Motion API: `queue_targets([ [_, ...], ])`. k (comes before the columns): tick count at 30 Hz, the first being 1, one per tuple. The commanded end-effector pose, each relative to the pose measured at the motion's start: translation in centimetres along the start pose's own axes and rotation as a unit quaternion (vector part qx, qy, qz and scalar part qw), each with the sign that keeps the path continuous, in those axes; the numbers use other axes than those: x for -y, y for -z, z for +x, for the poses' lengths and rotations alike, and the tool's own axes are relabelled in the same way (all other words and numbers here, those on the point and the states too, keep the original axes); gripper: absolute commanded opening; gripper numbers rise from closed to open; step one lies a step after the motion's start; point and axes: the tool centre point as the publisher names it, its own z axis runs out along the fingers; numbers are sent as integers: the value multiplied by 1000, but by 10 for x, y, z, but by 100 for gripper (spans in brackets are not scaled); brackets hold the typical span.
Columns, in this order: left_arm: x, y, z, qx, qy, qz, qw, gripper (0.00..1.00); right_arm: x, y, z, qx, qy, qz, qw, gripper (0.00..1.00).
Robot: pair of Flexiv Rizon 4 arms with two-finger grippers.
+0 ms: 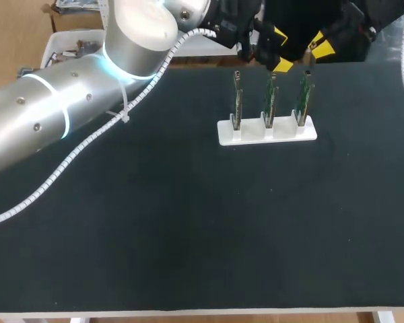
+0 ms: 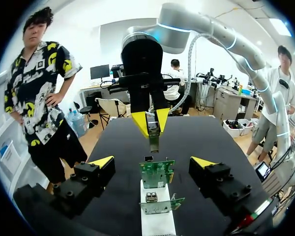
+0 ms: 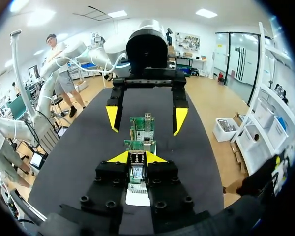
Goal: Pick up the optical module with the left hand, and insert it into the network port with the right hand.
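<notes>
The right gripper [image 3: 136,157] is closed on the optical module [image 3: 136,173] — both yellow-tipped fingers press its long sides, and its free end points out ahead of them. The left gripper [image 2: 152,161] stands open, fingers well apart and holding nothing. The upright green boards [image 2: 157,173], set in a white holder [image 2: 157,223] on the desk [image 1: 155,222], lie between and just under its fingers. From the left wrist, the module sits just beyond the farther board, near its top edge but apart from it.

With the module in the right gripper, I judge that what is left of the task is the insertion. A small silver socket [image 2: 151,197] on the nearer board may be the network port, though I cannot tell for sure which opening is meant.

The module looks slim, rigid and light. It should not flex in the grip, but its smooth sides could let it slip or twist if the push meets resistance. The present hold seems the right one: on the flat long sides, toward the rear, with the connector end free.

The boards are thin and appear to stand only in the holder's slots — an off-axis push could tilt or lift one, and the contacts are likely fragile. A straight, gentle entry is called for, and the open left gripper astride the boards is well placed to steady them.
</notes>
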Motion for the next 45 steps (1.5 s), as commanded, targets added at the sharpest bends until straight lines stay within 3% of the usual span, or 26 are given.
queue_targets([
  [1,3,0,1,1,-1,-3,1000,100,8,3,2,9,1,-187,982,0],
  [19,3,0,1,1,-1,-3,1000,100,5,-1,6,6,10,-161,987,0],
  [45,3,0,1,1,-1,-3,1000,100,12,2,9,14,12,-162,987,0],
])
